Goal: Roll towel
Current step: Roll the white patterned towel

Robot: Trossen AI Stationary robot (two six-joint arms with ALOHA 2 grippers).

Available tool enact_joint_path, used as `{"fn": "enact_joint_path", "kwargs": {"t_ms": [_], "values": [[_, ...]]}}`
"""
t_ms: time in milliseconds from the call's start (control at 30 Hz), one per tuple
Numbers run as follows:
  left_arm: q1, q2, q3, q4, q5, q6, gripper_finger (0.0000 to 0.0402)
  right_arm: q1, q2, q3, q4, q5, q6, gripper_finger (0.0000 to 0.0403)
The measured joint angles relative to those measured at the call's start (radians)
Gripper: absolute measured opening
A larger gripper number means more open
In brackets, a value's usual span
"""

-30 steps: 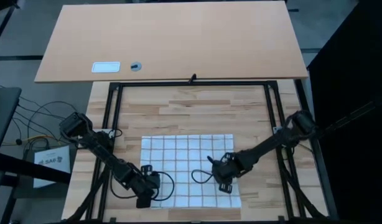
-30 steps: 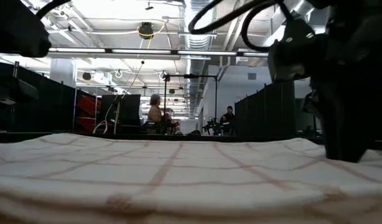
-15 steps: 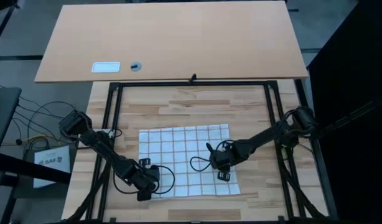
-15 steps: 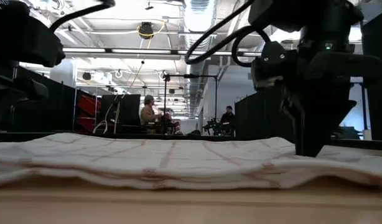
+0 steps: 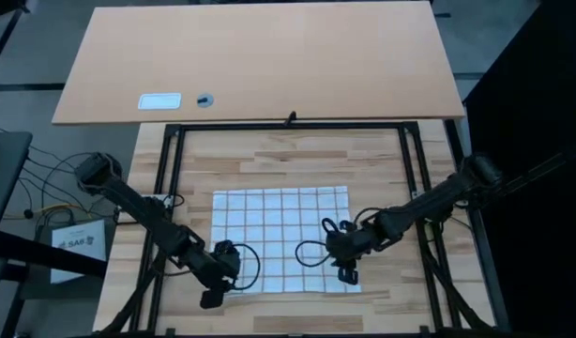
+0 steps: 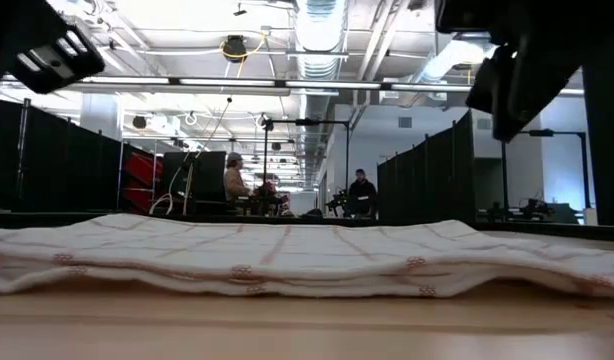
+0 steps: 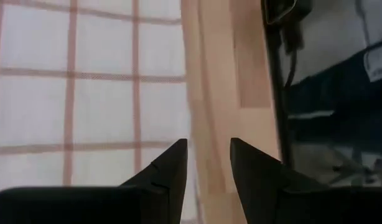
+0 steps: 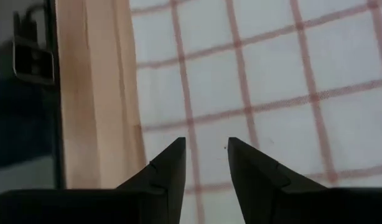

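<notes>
Progress: none rolled | towel (image 5: 280,239) lay flat, lower centre of high view | left gripper (image 5: 210,299) at lower-left corner, fingers apart, empty | right gripper (image 5: 348,275) at lower-right corner, apart, empty | remaining: whole roll.

- The towel (image 5: 280,240) is displaced toward the far side of the table compared with one second ago; its near edge, formerly close to the table's front edge, is now set back, and bare wood is exposed in front of it.
- In the low view, the towel (image 6: 287,255) is seen farther off, with a strip of tabletop (image 6: 307,325) shown before it.
- The left gripper (image 5: 213,299) is now located off the towel's near left corner.
- The right gripper (image 5: 348,275) is now positioned at the near right corner.
- Both grippers are raised out of the low view's centre.
</notes>
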Motion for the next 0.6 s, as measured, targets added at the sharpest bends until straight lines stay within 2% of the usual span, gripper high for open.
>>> {"fn": "enact_joint_path", "kwargs": {"t_ms": [167, 300, 433, 600], "values": [[0.104, 0.004, 0.024, -0.107, 0.102, 0.08, 0.0113, -0.039, 0.0, 0.0, 0.036, -0.034, 0.076, 0.0113], [0.144, 0.002, 0.203, -0.293, 0.108, 0.184, 0.0126, -0.042, -0.02, 0.054, 0.041, -0.065, 0.095, 0.0136], [0.082, 0.056, 0.446, -0.569, -0.045, 0.235, 0.013, 0.022, -0.024, 0.165, 0.0, -0.064, 0.068, 0.0169], [-0.055, 0.208, 0.742, -0.898, -0.222, 0.125, 0.013, 0.171, 0.027, 0.305, -0.184, 0.034, 0.092, 0.0194]]}}
